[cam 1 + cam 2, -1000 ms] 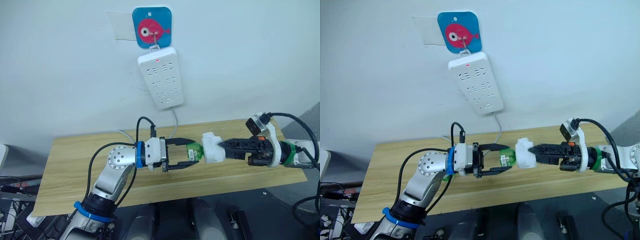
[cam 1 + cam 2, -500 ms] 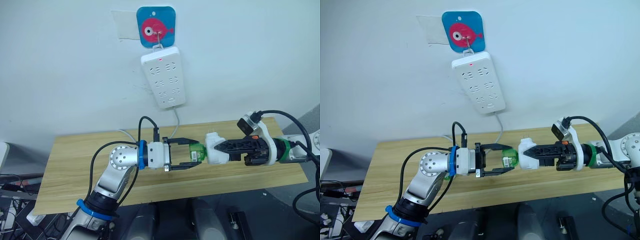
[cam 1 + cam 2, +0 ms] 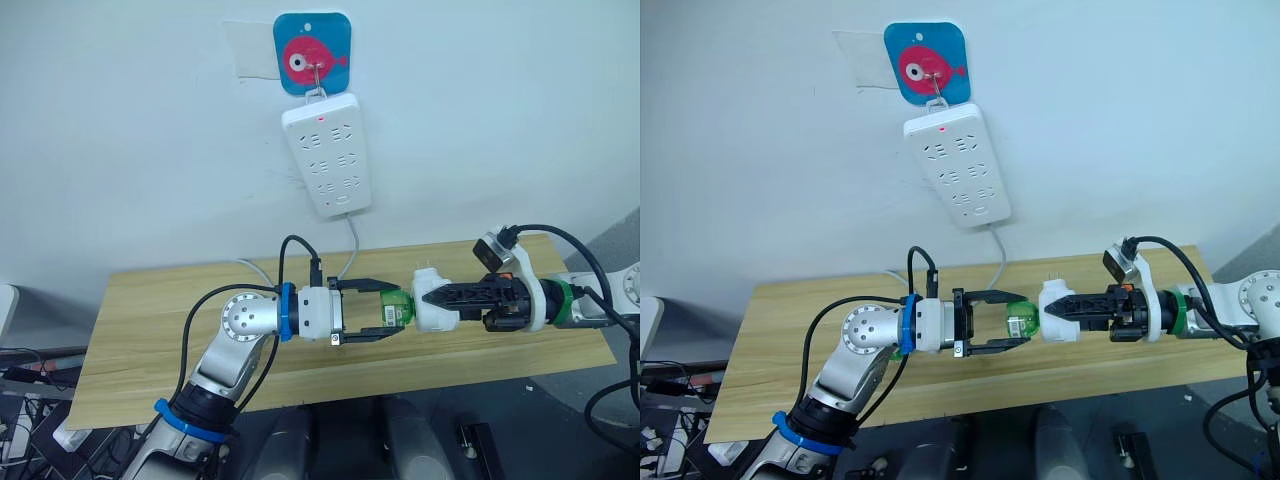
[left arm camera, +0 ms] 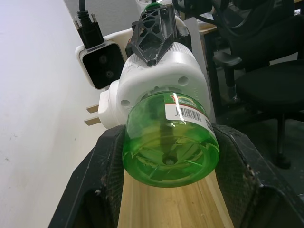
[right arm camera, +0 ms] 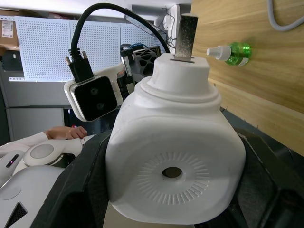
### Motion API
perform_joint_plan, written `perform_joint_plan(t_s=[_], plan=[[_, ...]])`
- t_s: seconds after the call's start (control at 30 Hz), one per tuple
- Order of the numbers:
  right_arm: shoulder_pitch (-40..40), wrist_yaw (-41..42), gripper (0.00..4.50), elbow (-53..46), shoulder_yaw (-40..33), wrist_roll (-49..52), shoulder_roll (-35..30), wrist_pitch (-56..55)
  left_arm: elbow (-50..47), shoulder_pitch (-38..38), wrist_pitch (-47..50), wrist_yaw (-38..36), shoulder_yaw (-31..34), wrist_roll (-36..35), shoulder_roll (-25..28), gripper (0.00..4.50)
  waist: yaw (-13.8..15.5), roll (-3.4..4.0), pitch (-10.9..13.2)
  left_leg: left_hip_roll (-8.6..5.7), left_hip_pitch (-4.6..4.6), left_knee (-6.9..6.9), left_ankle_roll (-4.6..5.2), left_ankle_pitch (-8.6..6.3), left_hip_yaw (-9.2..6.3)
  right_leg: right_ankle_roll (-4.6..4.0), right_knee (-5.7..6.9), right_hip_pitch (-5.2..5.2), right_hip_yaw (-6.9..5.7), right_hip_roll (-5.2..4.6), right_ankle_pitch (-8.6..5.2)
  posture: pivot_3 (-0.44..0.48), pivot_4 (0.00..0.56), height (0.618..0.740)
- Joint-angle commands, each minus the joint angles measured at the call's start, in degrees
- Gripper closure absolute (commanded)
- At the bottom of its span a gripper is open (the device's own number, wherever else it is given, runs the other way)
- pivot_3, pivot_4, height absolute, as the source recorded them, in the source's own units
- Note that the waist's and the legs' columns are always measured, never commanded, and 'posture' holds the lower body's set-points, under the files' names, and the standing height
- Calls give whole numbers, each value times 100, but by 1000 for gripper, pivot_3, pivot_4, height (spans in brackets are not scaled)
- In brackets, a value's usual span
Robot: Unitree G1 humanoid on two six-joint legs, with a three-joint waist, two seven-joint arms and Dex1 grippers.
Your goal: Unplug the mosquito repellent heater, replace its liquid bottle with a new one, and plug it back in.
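The small white rounded plastic mosquito repellent heater [image 3: 433, 297] is held in the air above the light wooden table [image 3: 140, 330], unplugged, with a green translucent liquid bottle [image 3: 394, 308] still seated in its end and its two metal prongs bare. The right gripper [image 3: 447, 297] pinches the heater's white body between its black fingers, while the left gripper [image 3: 392, 310], meeting it head-on, has its fingers closed against the sides of the green bottle. Beyond the heater, a long white multi-socket power strip [image 3: 325, 153] hangs on the wall from a blue square hook plate with a red fish [image 3: 313, 54], and a second green bottle with a white tip [image 5: 230, 52] stands on the table.
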Motion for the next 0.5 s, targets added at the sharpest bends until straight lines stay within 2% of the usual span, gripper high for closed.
perform_joint_plan(t_s=[0.03,0.23,0.33,0.43,0.5], plan=[[47,18,1482,-311,-218,146,-25,-69,-95,-21,66,10,-36,-74,1,2228,0,0,0,0,0,1,0,0,0,0,0,0,0,0,0,-147,273,740],[95,-242,1482,-650,-367,146,14,-363,-645,19,2121,216,89,-1019,100,2228,-8,0,0,0,0,4,1,0,-2,0,4,0,0,1,0,-149,277,740],[118,-25,1482,-1144,-432,85,-78,-271,-931,-294,5450,927,559,-3364,335,2228,-19,1,3,0,0,5,1,-1,-4,2,7,-1,-1,2,-1,-149,279,740],[193,-14,1482,-1347,-438,81,-86,-343,-412,-700,7657,1987,1090,-5365,304,2228,-45,1,6,0,1,11,2,-1,-14,7,16,-1,-6,8,-4,-148,269,740],[185,-6,1482,-1365,-438,35,-80,-384,147,-947,8640,2485,1321,-6184,272,2228,-45,0,7,-2,3,16,2,-1,-14,9,19,1,-9,15,-4,-148,269,740]])
